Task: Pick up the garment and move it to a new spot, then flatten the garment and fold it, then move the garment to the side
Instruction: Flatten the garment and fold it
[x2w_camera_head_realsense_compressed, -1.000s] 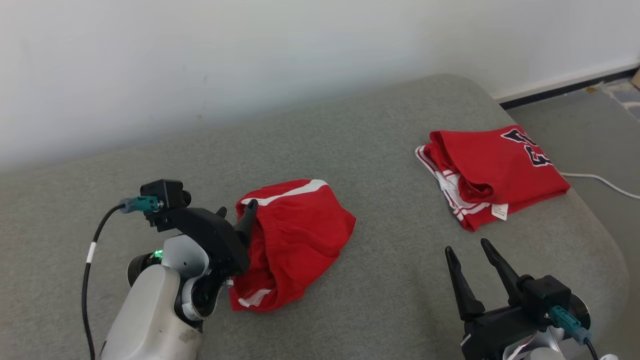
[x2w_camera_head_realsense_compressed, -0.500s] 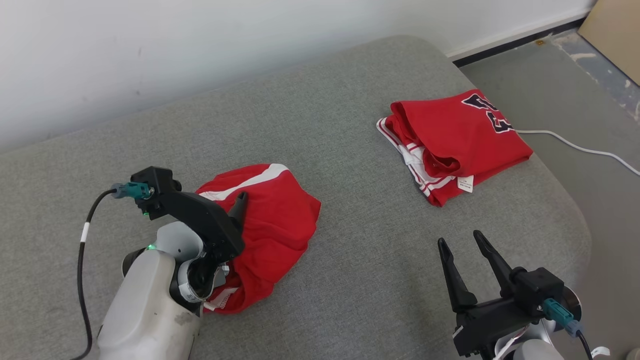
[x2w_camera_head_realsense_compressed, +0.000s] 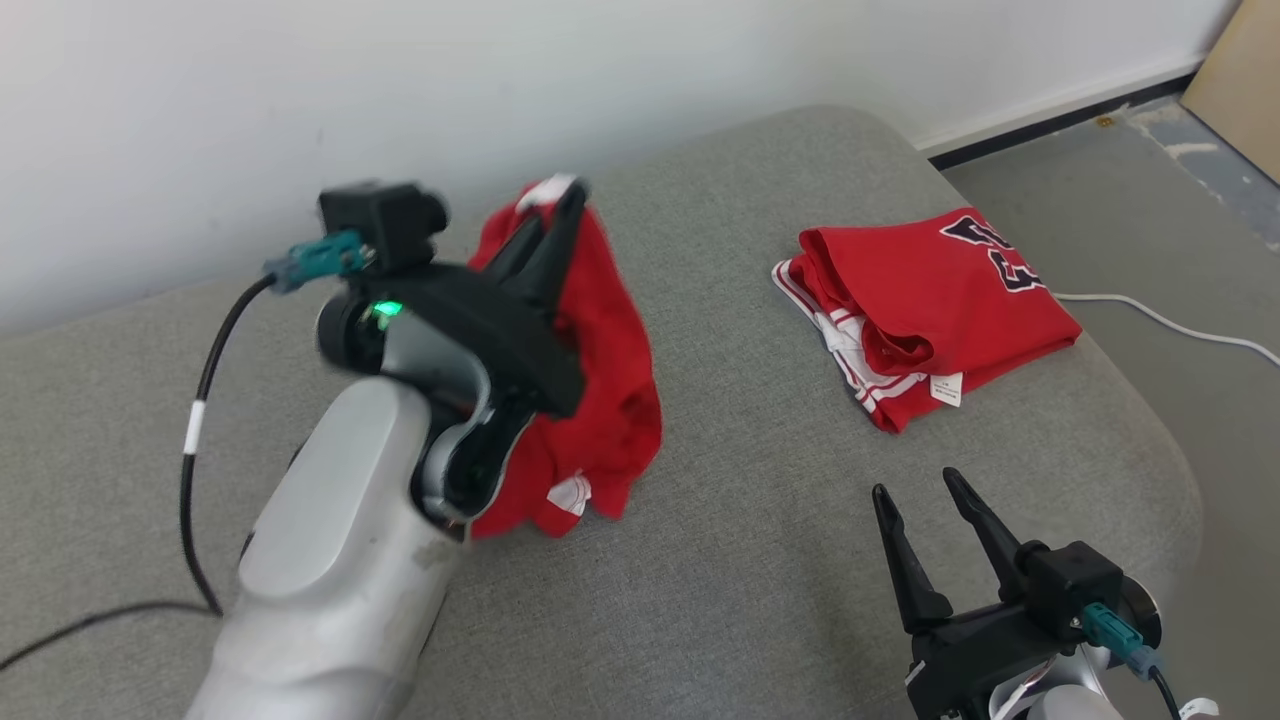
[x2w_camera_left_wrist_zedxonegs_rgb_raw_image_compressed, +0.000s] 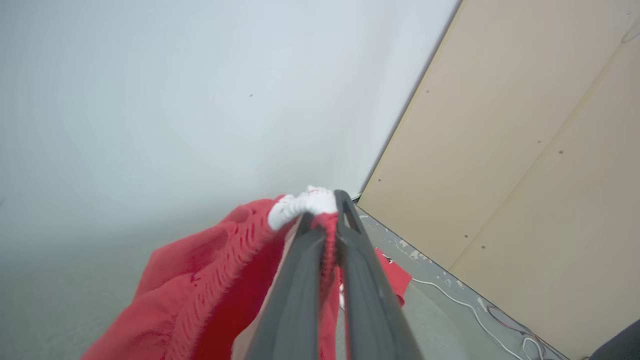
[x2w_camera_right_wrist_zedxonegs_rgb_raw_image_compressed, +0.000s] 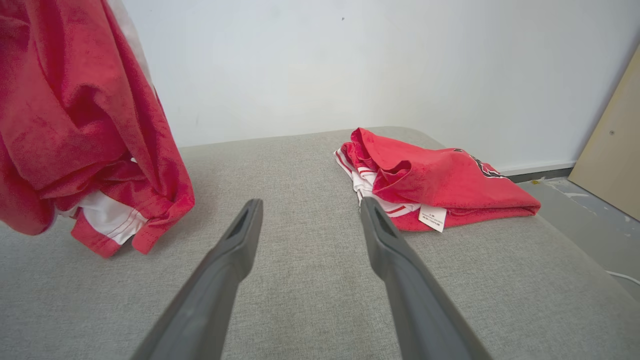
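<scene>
The left gripper (x2w_camera_head_realsense_compressed: 562, 200) pinched the garment (x2w_camera_head_realsense_compressed: 615, 380) by its white trim, long axis hanging downward; the right gripper (x2w_camera_head_realsense_compressed: 915, 483) gaped empty.

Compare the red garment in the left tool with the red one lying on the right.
The held garment hangs bunched from the left tool; the folded garment lies on the cushion, ungripped. The folded garment shows dark lettering; the held garment shows none. Both are red with white trim.
</scene>
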